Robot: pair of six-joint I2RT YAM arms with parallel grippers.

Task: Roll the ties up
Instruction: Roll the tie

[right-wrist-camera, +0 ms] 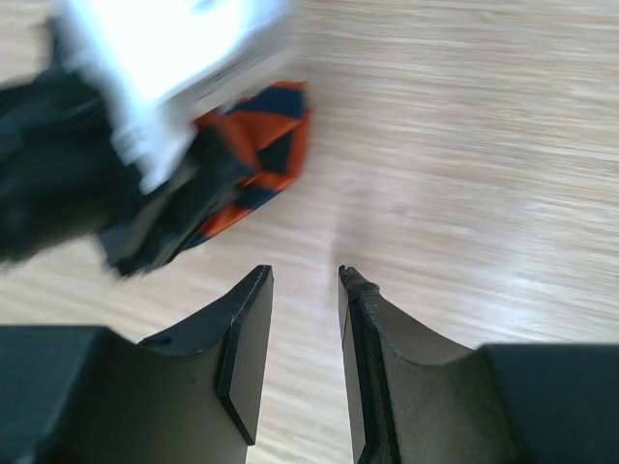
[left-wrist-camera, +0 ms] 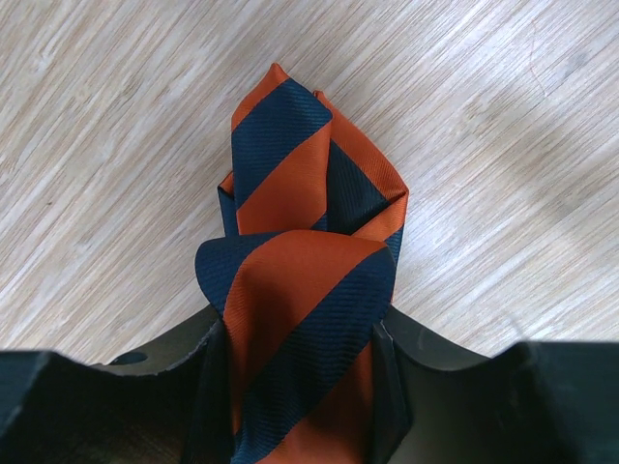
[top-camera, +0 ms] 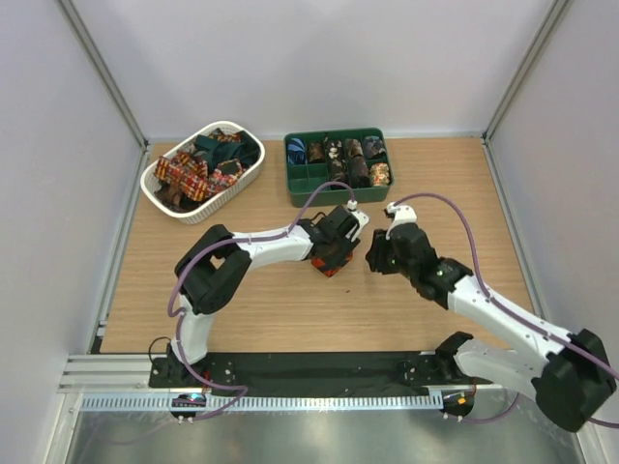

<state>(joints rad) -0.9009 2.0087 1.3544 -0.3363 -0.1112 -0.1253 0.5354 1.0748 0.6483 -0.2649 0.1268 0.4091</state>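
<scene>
At the middle of the surface [top-camera: 290,309], the left jaws pinch the rolled orange-and-black tie [left-wrist-camera: 305,242] across its coil, likely so that the roll cannot spring loose. The right jaws stand spread and empty just at its 3 o'clock. The green tray [top-camera: 300,196] at 12 o'clock probably receives it.

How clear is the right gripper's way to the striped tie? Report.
Probably yes: the right gripper, open and empty, faces the striped tie with only tabletop between them. The left gripper, clamped on it, covers part of it.
</scene>
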